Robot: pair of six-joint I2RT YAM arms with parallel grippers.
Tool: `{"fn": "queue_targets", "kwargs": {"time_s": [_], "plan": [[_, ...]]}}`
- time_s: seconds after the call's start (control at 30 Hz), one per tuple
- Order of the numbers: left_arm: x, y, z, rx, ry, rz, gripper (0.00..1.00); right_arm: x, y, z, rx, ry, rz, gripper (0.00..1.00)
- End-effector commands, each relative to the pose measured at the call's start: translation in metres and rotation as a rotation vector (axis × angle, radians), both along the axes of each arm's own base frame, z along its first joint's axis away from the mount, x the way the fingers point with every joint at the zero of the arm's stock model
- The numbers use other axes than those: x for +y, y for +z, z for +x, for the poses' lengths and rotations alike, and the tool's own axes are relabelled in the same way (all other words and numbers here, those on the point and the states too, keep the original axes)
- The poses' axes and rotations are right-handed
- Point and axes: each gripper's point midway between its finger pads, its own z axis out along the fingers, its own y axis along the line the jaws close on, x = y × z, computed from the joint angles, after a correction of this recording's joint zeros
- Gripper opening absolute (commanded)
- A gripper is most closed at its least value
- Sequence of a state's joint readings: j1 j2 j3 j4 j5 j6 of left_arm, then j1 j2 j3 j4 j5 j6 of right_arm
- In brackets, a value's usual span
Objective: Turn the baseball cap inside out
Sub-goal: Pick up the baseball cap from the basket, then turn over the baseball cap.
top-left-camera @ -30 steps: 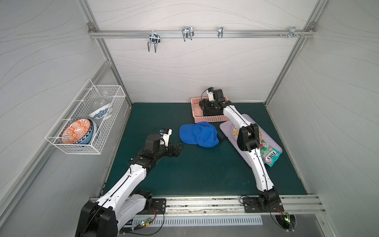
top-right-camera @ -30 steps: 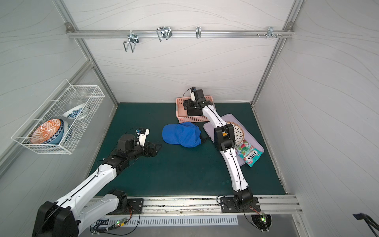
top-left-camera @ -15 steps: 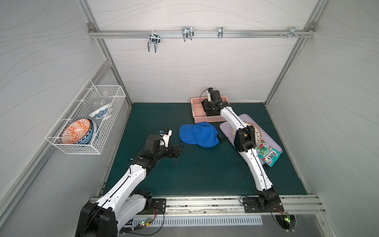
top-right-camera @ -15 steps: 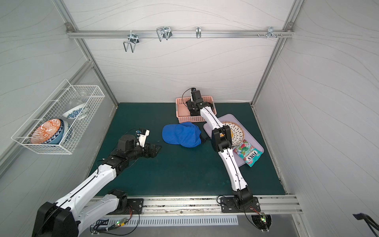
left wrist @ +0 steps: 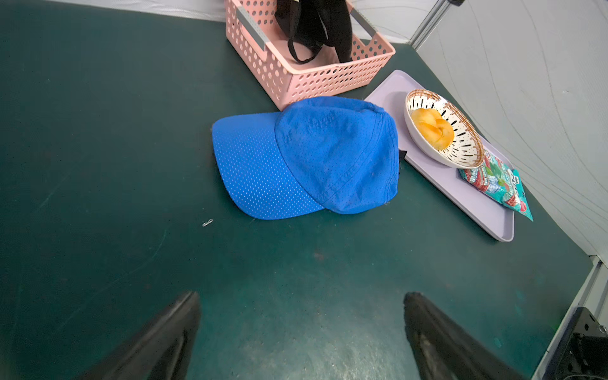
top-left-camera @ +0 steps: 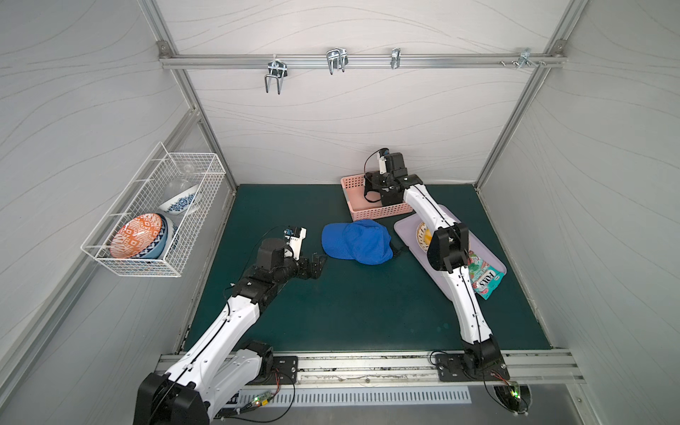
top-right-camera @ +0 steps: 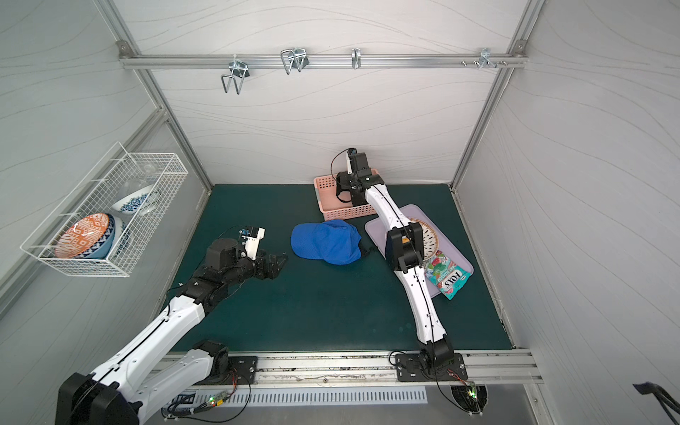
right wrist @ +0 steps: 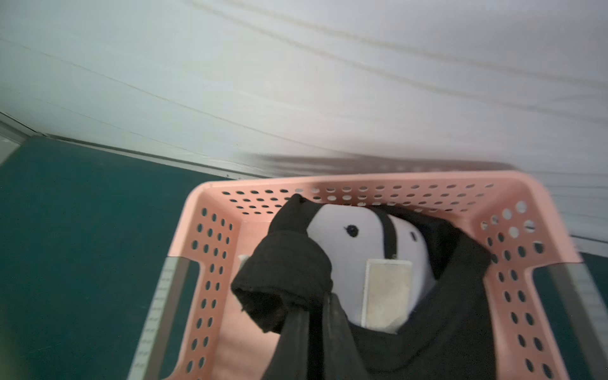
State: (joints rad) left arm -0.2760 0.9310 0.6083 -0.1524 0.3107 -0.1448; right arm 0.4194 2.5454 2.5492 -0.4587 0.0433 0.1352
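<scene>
Above the pink basket [right wrist: 362, 184], the right claw [right wrist: 324, 307] is clamped shut on a bunched fold of a black cap [right wrist: 286, 273]. The cap's pale lining, stitched eyelet and sewn-in label are showing, and the cloth is soft and floppy, with nothing stiff in the pinch. To my eye that is the weak spot: a thin fold could slide out on the lift. The cloth might also catch on the basket's perforated plastic wall and drag that light basket along. Just in front of the basket, close enough that I cannot tell whether they touch, a blue baseball cap [left wrist: 306, 158] lies crown-up on the green surface [left wrist: 98, 131], right side out. Its crown is crumpled and its curved brim is dotted mesh, and a shifting basket would shove it. Beyond that cap from the basket hangs the left claw [left wrist: 302, 296], jaws spread wide and empty. Which cap is meant I cannot say.
</scene>
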Motion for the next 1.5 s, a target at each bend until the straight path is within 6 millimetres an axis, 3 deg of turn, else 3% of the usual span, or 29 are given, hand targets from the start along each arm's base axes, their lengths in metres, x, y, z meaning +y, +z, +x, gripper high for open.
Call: {"fn": "queue_targets", "kwargs": {"time_s": [0.0, 0.2, 0.33, 0.43, 0.63, 0.77, 0.93, 1.13, 1.4, 1.47], "plan": [[-0.002, 0.058, 0.018, -0.168, 0.004, -0.005, 1.00, -0.004, 0.106, -0.026, -0.140, 0.050, 0.049, 0.00], [-0.004, 0.113, 0.032, -0.305, 0.000, -0.009, 1.00, -0.013, 0.159, -0.070, -0.124, 0.079, 0.115, 0.00], [-0.008, 0.149, 0.039, -0.397, -0.004, -0.017, 1.00, -0.019, 0.179, -0.107, -0.073, 0.095, 0.158, 0.00], [-0.029, 0.174, 0.039, -0.496, -0.086, -0.016, 1.00, -0.018, 0.195, -0.148, -0.027, 0.151, 0.192, 0.00], [-0.066, 0.202, 0.028, -0.533, -0.327, -0.008, 1.00, -0.006, 0.198, -0.244, 0.107, 0.415, 0.265, 0.00], [-0.083, 0.208, 0.011, -0.495, -0.497, -0.020, 1.00, -0.007, 0.194, -0.307, 0.162, 0.590, 0.296, 0.00], [-0.104, 0.209, -0.017, -0.386, -0.696, -0.132, 1.00, -0.011, 0.194, -0.364, 0.230, 0.759, 0.336, 0.00], [-0.133, 0.204, -0.046, -0.255, -0.847, -0.206, 1.00, -0.016, 0.182, -0.392, 0.289, 0.822, 0.332, 0.00], [-0.165, 0.180, -0.053, -0.169, -0.942, -0.152, 1.00, -0.011, 0.181, -0.417, 0.342, 0.932, 0.349, 0.00], [-0.173, 0.176, -0.058, -0.128, -0.986, -0.171, 0.96, -0.010, 0.182, -0.419, 0.359, 0.949, 0.357, 0.00]]}}
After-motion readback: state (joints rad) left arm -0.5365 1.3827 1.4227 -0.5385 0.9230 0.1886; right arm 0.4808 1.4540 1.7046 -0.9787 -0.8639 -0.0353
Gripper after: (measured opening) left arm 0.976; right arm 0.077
